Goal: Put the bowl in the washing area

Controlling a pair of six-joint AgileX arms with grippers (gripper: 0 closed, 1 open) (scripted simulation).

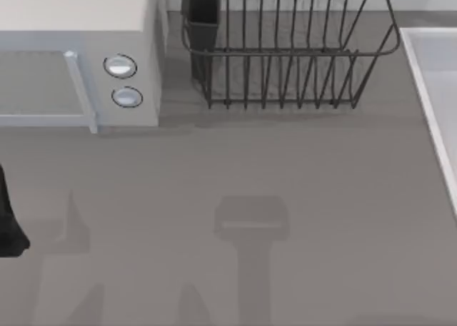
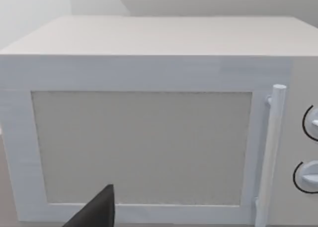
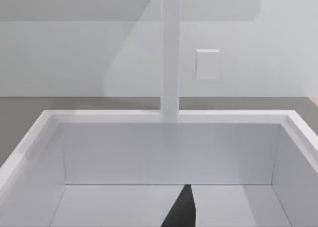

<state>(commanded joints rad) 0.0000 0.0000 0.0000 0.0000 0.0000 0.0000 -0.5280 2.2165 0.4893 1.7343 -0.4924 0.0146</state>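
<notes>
Our grey table (image 1: pixel 285 197) carries one white microwave (image 1: pixel 78 55) with two round knobs at eleven o'clock, one black wire dish rack (image 1: pixel 285 55) at twelve and one pale sink basin (image 1: pixel 435 90), the washing area, at two o'clock, its walls smooth and rim raised. Our left arm (image 1: pixel 8 226) sits at nine o'clock facing the microwave door. One dark fingertip (image 3: pixel 181 209) of our right gripper hangs over the basin, and we cannot tell either gripper's grip.

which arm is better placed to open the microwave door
Left. Its pincer faces the shut microwave door, away from the handle. The right arm's camera looks into the sink, across the table.
</notes>
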